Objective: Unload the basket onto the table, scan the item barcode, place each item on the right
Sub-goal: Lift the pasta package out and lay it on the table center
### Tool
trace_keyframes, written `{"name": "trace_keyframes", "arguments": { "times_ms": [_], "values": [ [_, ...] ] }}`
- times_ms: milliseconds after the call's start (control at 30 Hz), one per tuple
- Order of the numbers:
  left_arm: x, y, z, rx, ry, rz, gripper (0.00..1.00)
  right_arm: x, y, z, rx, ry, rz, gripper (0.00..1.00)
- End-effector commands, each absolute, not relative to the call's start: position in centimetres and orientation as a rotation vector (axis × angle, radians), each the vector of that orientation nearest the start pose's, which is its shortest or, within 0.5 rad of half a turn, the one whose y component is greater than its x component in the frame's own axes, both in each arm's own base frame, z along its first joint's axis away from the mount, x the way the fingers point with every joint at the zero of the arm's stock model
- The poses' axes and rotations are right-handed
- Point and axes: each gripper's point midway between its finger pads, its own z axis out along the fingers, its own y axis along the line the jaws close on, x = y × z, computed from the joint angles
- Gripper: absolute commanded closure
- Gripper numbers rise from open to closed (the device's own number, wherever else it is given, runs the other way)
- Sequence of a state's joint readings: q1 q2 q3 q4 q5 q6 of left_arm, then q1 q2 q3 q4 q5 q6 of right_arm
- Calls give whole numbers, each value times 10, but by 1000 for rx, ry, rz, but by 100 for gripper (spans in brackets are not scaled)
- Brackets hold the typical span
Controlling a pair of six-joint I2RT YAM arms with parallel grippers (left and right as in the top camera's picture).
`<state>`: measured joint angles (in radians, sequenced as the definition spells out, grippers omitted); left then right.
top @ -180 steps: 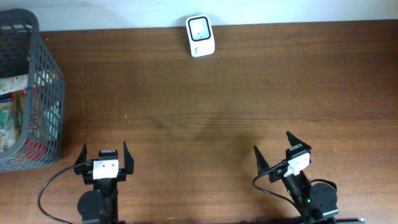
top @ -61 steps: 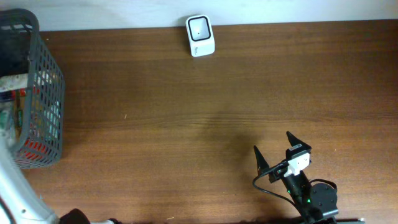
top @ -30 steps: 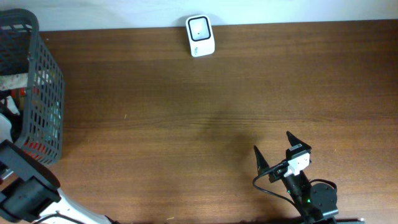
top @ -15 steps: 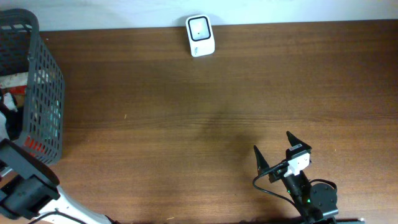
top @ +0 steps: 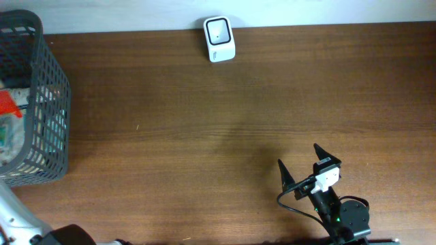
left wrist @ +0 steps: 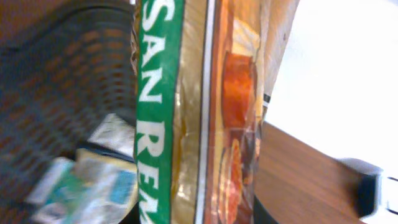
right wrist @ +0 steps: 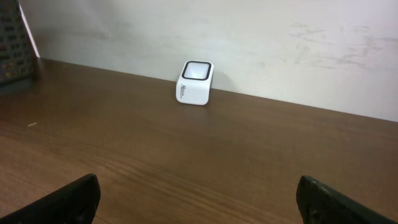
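Basket at left edge of table. Left gripper, fingers hidden, grips packet over basket: pick step. Scanner far centre; next, carry packet there, barcode toward its window. Right gripper wide, idle

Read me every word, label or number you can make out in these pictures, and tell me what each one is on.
"SAN REM", white capitals on the green band of the food packet, cut off at the frame edge.
Dark lettering on the side of the white barcode scanner: too small to read.
Print on the packets in the basket: blurred, unreadable.
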<state>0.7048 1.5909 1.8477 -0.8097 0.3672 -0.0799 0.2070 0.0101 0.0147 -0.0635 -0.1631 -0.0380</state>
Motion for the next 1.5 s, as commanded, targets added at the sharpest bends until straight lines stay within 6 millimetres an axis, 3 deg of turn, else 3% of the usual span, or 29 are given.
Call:
{"name": "trace_keyframes", "arguments": {
  "times_ms": [0, 133, 233, 300, 333, 500, 533, 667, 733, 833, 900, 1033, 1167, 1467],
  "values": [
    [394, 150, 431, -328, 1919, -193, 100, 232, 80, 160, -338, 1604, 265, 1],
    [414, 66, 404, -167, 2068, -173, 100, 232, 80, 160, -338, 1603, 265, 1],
    [408, 9, 371, -73, 2220, -166, 100, 232, 80, 160, -338, 1603, 265, 1],
    [403, -20, 345, -14, 2310, -214, 100, 232, 80, 160, -338, 1603, 266, 1],
    [396, -37, 316, -15, 2405, -251, 100, 232, 80, 160, -338, 1603, 265, 1],
    [368, -43, 221, -215, 2659, -294, 100, 232, 80, 160, -338, 1603, 266, 1],
    [360, -48, 193, -209, 2714, -293, 100, 232, 80, 160, -338, 1603, 265, 1],
    [365, -65, 127, -185, 2697, -320, 100, 232, 80, 160, -338, 1603, 265, 1],
    [364, -74, 105, -217, 2676, -352, 100, 232, 80, 160, -338, 1603, 266, 1],
    [356, -98, 87, -123, 2675, -365, 100, 232, 80, 160, -338, 1603, 265, 1],
    [354, -104, 82, -82, 2669, -299, 100, 232, 80, 160, -338, 1603, 265, 1],
    [356, -126, 80, -9, 2623, -328, 100, 232, 80, 160, -338, 1604, 265, 1],
    [355, -121, 62, -271, 2663, -305, 100, 232, 80, 160, -338, 1603, 266, 1],
    [348, -127, 32, -256, 2744, -270, 100, 232, 80, 160, -338, 1604, 265, 1]
  ]
}}
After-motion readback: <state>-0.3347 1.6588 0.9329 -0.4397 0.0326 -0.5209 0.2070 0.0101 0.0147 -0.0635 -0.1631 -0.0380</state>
